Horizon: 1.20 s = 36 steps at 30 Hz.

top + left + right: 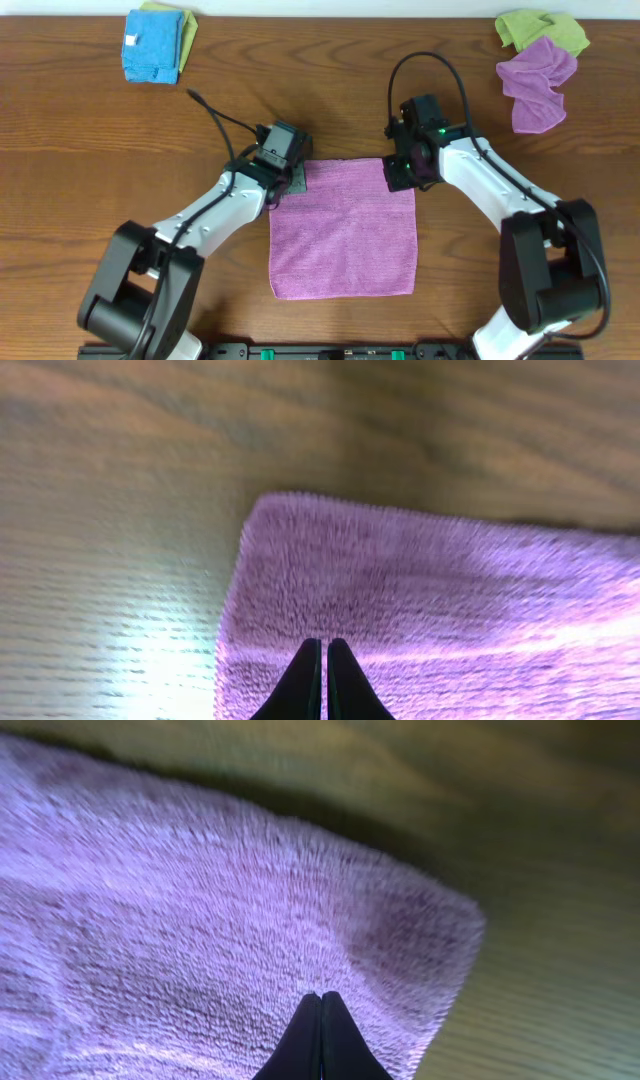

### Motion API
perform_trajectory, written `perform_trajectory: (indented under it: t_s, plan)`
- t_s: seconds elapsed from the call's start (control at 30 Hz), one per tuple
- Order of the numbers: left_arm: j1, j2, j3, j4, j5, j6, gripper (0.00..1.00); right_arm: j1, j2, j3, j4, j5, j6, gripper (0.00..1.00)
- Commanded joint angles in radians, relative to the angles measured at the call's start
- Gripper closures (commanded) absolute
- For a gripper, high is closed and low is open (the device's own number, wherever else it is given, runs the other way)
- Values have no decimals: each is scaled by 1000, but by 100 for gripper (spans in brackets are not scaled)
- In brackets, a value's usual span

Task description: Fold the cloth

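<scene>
1. Two arms reach in over the table point(80, 150), one at each far corner of the cloth point(343, 228).
2. Cloth: purple, spread flat in a rough square, centre of the table, near edge towards the robot base. No fold in it yet.
3. Left gripper point(290, 178): at the far left corner. On the left wrist view its fingers point(308, 678) are together, with only a hairline between them, and the tips point(322, 645) are down at the cloth point(450, 590) just inside its left edge; the corner lies ahead of them.
4. Right gripper point(398, 172): at the far right corner. On the right wrist view its fingers point(305, 1040) are pressed together and the tips point(321, 997) are at the cloth point(180, 920), the rounded corner ahead and to the right.
5. I cannot tell from either wrist view whether any cloth is caught between the fingers.
6. Both wrist views are blurred.
7. Far left of the table: a folded blue rag point(152, 48) lying on a green rag point(185, 25).
8. Far right: a lime rag point(540, 30) and a crumpled purple rag point(538, 80), touching, well apart from the cloth.
</scene>
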Motion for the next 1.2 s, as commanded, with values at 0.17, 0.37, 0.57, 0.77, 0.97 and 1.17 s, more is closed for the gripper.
perform_trajectory:
  t_s: [0.17, 0.37, 0.57, 0.77, 0.97, 1.17]
  plan:
    - [15, -2, 6, -13, -5, 18, 94, 8, 1, -3, 40, 29, -2, 98]
    - [15, 50, 6, -14, 14, 29, 94, 8, 36, -4, 50, 66, -19, 99]
    - [15, 90, 6, 10, 40, 29, 94, 8, 76, -4, 60, 65, -25, 98]
    - [22, 124, 6, 66, 31, 48, 95, 8, 130, -4, 77, 66, -25, 99]
    - [48, 179, 6, 117, 37, 48, 95, 8, 187, -4, 98, 65, -25, 98]
    - [109, 193, 8, 194, 38, 48, 94, 7, 220, -3, 157, 64, -24, 99]
